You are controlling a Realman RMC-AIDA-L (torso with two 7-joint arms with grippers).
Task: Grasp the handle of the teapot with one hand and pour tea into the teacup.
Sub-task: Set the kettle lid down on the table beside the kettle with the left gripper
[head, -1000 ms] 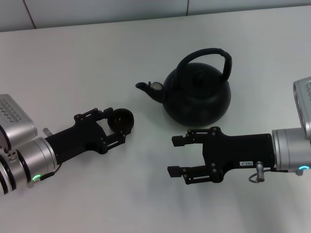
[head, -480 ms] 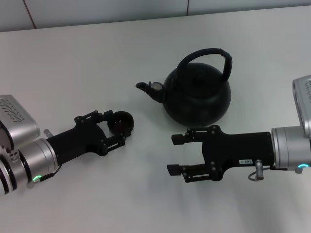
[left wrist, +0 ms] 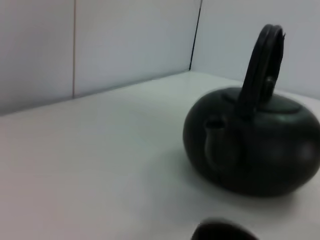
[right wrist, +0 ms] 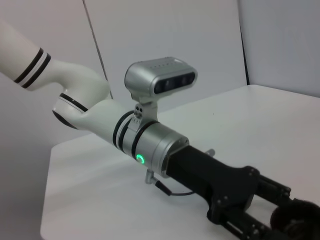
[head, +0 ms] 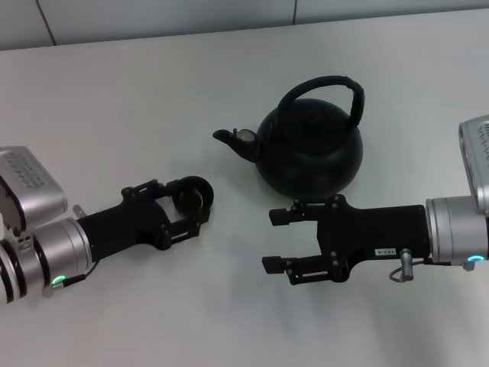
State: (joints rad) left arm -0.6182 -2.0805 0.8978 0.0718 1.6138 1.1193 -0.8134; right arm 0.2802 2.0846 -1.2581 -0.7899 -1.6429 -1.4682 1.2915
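While left gripper (head: 191, 205) is clamping small round black teacup (head: 192, 194) on white table (head: 114, 115), squat matte black teapot (head: 309, 151) is sitting nearby, right gripper (head: 276, 241) is hovering wide-jawed, holding nothing.

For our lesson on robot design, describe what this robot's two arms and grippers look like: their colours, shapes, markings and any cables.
Both arms end in a silver cylindrical wrist with a glowing ring light, green on the left and blue on the right, and a silver boxy camera housing. The left gripper and right gripper are matte black, with linked two-finger jaws. The right one carries a small white label and a thin looped cable. In the right wrist view, the left arm's upper links are white with black bands.
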